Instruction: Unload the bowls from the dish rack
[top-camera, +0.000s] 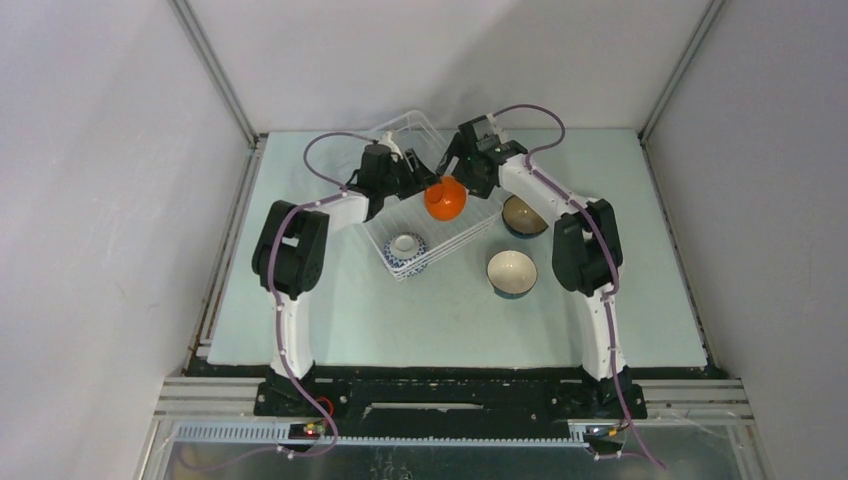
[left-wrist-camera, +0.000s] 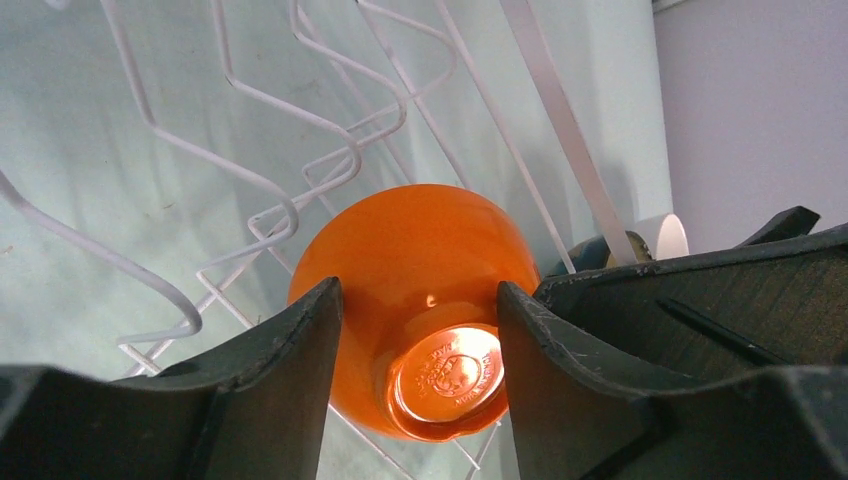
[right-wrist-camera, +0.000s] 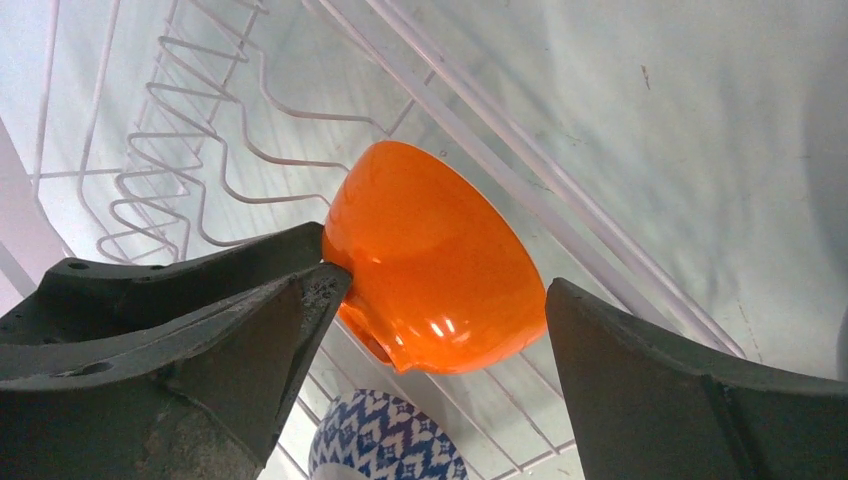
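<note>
Four bowls are visible, and one dish rack (top-camera: 403, 126) at the desk's (top-camera: 350, 320) far middle. A blue-and-white bowl (top-camera: 405, 248) sits in the rack. The left end effector (left-wrist-camera: 418, 288) is closing on an orange bowl (top-camera: 445, 198) above it; the right end effector (right-wrist-camera: 447, 283) gapes wide. Rightward, a dark bowl (top-camera: 523, 215) and a cream-lined bowl (top-camera: 511, 273) stand unloaded on the desk.

— What spreads out around the left hand (top-camera: 422, 182)?
— A pale grey-green desk (top-camera: 330, 320), matte, softly and evenly lit.
— And beyond the hand?
— A plain white back wall (top-camera: 440, 50). White side walls (top-camera: 90, 200) stand well out to either side, with aluminium posts (top-camera: 215, 70) slanting up at the far corners.
— Nearer than the hand?
— A slotted grey cable duct (top-camera: 440, 437) along the front.
</note>
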